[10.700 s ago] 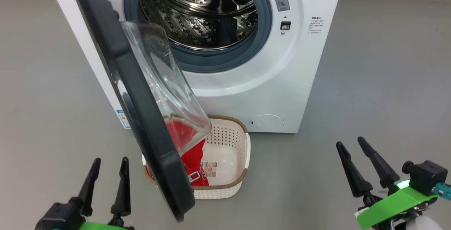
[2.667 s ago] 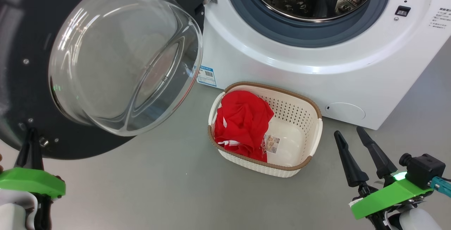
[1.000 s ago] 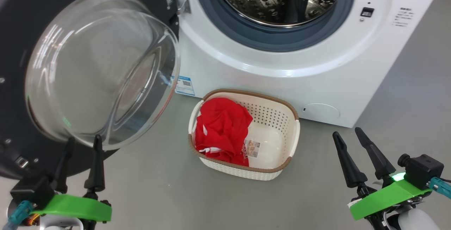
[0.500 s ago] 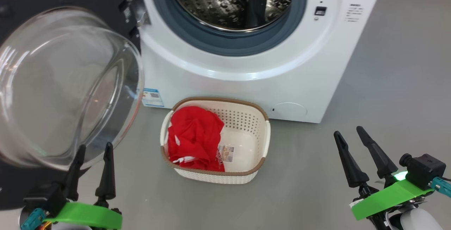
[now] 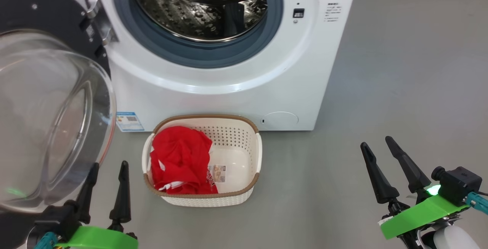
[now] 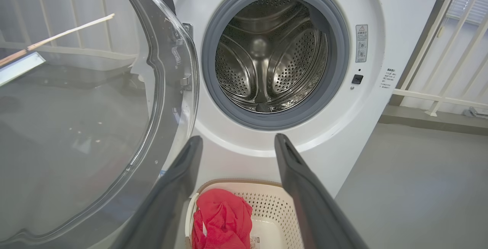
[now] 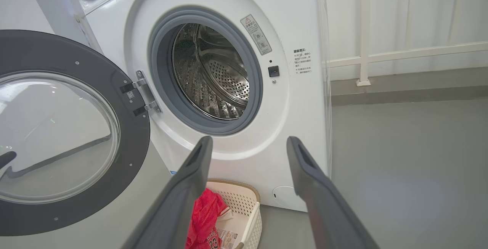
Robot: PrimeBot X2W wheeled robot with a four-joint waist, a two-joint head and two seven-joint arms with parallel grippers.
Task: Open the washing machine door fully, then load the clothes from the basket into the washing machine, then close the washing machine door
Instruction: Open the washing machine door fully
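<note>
Head view: farthest left, the washing machine door (image 5: 34, 16) stands swung wide open on its hinge. Its glass bowl (image 5: 49, 119) bulges just above and to the left of the left pincer (image 5: 109, 164); whether they touch cannot be told. That pincer hangs released, its dark fingers (image 5: 121, 191) parted around nothing. Just right of it and slightly ahead, the basket (image 5: 244, 123) sits on the grey floor (image 5: 324, 172), close against the foot of the washing machine (image 5: 228, 96). The clothes (image 5: 179, 159) lie bunched in the basket's half nearer the left pincer; the other half is bare down to a sticker (image 5: 218, 172) on its bottom. Beyond the basket, the drum (image 5: 198, 8) gapes inside its grey seal (image 5: 198, 56), its steel wall bare where visible. Well right of the basket and the machine, the right pincer (image 5: 375, 141) hovers over the floor, also released and holding nothing.
</note>
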